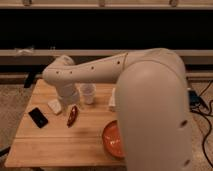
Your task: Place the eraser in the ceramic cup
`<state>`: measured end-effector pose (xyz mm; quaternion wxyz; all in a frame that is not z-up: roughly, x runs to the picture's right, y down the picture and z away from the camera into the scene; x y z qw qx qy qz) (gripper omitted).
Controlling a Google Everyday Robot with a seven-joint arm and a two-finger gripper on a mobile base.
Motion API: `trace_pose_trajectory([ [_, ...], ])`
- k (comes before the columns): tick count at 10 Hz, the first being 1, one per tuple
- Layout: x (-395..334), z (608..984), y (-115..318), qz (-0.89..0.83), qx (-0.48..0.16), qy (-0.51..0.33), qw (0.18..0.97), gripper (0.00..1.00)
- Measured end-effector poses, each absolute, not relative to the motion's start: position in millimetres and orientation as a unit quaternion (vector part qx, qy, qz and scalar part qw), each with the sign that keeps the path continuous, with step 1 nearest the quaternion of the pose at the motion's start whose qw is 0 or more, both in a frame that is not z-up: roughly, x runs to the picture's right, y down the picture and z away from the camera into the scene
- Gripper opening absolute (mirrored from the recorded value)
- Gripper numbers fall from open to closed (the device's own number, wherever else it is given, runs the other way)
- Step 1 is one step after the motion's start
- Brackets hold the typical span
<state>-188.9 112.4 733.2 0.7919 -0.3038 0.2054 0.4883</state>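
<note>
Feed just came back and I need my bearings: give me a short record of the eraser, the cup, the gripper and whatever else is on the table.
eraser: lying flat near the left edge of the table, nothing touching it
ceramic cup: upright, towards the back
gripper: well above the table between the beige block and the cup, apart from the eraser
other items: dark red pepper-shaped item in front of the gripper; orange bowl, partly hidden by the arm
task state: eraser not yet in the cup

Grained wood tabletop point(50, 145), slightly glossy eraser point(38, 117), smooth ceramic cup point(88, 93), matt plastic-looking arm shell point(150, 100).
</note>
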Motion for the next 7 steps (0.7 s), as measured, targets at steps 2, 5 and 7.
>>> trace_pose_trajectory([
  [2,-228,748,122,0.424,-0.329,0.188,0.823,0.65],
  [5,-280,768,141,0.342,-0.351,0.16,0.857,0.65],
  [7,-310,778,145,0.328,-0.342,0.134,0.87,0.65],
])
